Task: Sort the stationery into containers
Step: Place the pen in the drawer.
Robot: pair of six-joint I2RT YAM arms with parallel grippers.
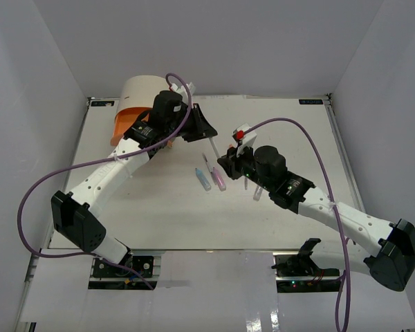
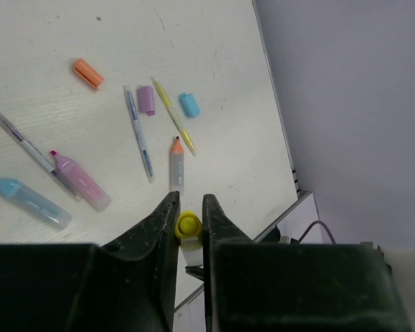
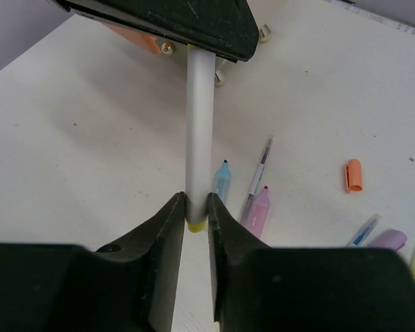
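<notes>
the left pincer [image 2: 189,202] is squeezed tight and the right pincer [image 3: 196,202] is opening on one white pen [image 3: 199,124] with a yellow end, held up over the middle of the table [image 1: 159,214]. a pink marker [image 2: 79,181] and a blue marker [image 2: 28,200] lie below, away from the edges. the cabinet [image 1: 142,90] sits in the far left corner, and its orange drawer [image 1: 126,124] sticks out. wide table top shows between the pens and the near edge.

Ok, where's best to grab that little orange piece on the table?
Probably across its two long sides at mid-length, coming straight down from above: the orange piece lies flat, is oblong, and sits apart from the pens, leaving finger room either side.
</notes>
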